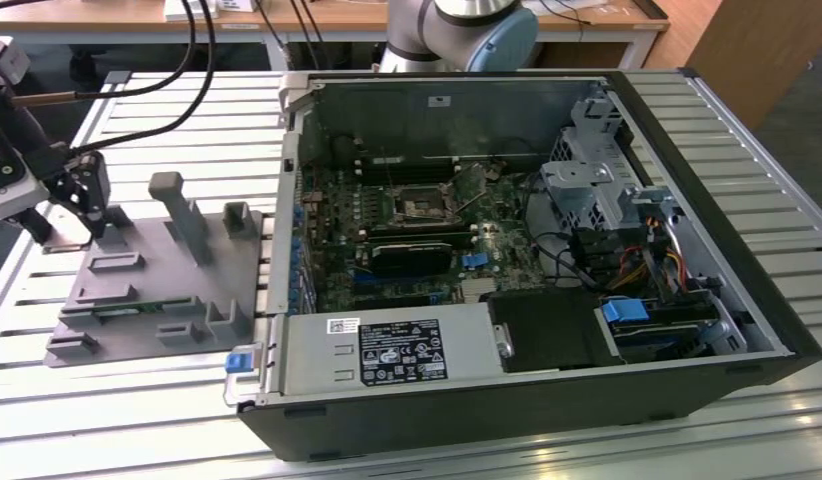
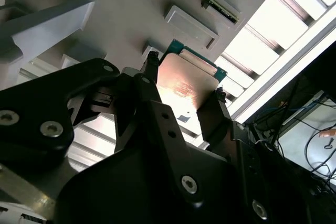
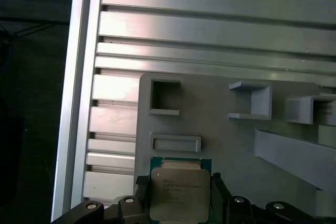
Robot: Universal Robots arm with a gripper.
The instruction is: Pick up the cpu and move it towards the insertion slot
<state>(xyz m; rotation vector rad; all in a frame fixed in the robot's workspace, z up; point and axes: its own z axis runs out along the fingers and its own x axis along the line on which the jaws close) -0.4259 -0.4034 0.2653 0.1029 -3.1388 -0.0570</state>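
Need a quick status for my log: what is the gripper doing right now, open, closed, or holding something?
The gripper is closed on the chip, one finger at each side, above the grey fixture.

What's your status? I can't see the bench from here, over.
Hand shut on cpu, over grey fixture. Insertion slot inside open case, apart. Case wall stands between.

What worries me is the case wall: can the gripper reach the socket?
Probably yes. The gripper, clamped on the chip above the fixture, is outside the case, but its top is open and the socket sits uncovered; only its wall stands between.
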